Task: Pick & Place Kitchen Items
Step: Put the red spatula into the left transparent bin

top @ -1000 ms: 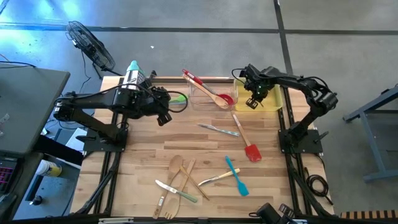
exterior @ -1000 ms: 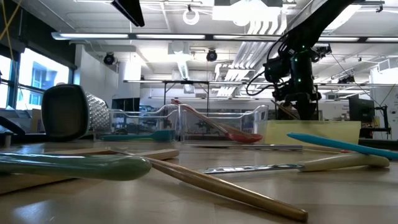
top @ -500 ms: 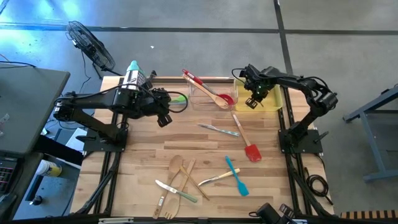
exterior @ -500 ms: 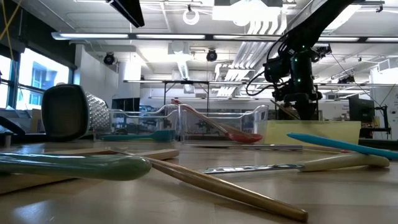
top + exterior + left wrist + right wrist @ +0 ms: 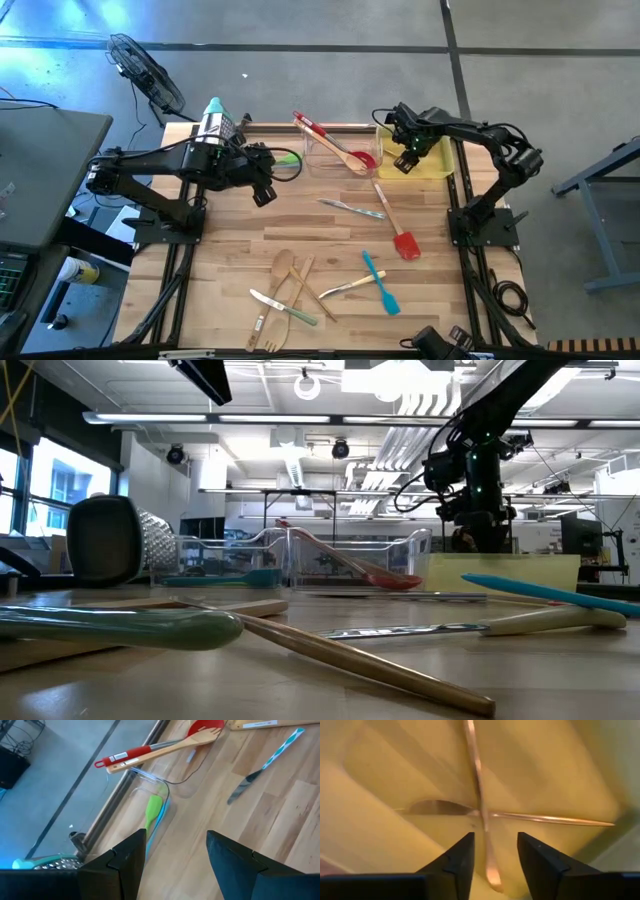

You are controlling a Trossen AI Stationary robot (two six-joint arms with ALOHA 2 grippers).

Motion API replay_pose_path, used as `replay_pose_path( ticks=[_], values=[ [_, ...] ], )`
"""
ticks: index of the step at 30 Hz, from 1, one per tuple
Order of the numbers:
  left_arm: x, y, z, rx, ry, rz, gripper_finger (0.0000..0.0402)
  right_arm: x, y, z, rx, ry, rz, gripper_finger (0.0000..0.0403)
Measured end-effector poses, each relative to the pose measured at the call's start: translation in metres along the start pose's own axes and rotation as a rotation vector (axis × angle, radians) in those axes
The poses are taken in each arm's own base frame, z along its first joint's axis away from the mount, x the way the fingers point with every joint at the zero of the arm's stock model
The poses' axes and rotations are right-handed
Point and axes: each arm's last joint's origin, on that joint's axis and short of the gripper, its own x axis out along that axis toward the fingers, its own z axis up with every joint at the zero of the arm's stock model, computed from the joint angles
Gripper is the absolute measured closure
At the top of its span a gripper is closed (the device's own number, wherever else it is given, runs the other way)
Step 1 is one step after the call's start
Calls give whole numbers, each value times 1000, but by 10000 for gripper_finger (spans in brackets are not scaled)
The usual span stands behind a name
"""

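Fingers of the right gripper stand apart over the glossy yellow tray, around a slim copper-coloured metal utensil lying inside it. Left gripper hovers spread above the plank tabletop.

text: none legible | red spatula handle has white label | print too small to read

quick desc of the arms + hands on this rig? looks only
Two dark, near-black jointed arms on black base frames at the table's side edges. The left hand and right hand each end in two flat, dark, angular fingers. A green light glows near the right wrist; black cables run along it.
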Motion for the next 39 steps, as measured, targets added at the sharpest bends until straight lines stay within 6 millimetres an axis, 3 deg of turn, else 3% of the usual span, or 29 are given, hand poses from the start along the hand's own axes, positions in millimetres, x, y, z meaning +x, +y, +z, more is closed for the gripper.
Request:
replay_pose_path(
  ticks=[6,12,18,23,31,39],
  values=[
    [0,-1,0,-1,12,-32,201,-19,-2,-4,32,-52,10,232],
    [0,-2,-1,-3,24,-68,201,-65,-7,-12,51,-203,46,236],
    [0,-3,-1,-68,38,-95,201,-117,-8,-37,71,-421,226,237],
    [0,-4,-1,-178,58,-125,201,-143,-5,-65,108,-507,400,238],
    [3,-8,-1,-345,110,-172,201,-155,0,-102,125,-426,544,239],
    [15,-19,1,-312,158,-183,201,-150,10,-131,176,-245,517,239]
  ],
)
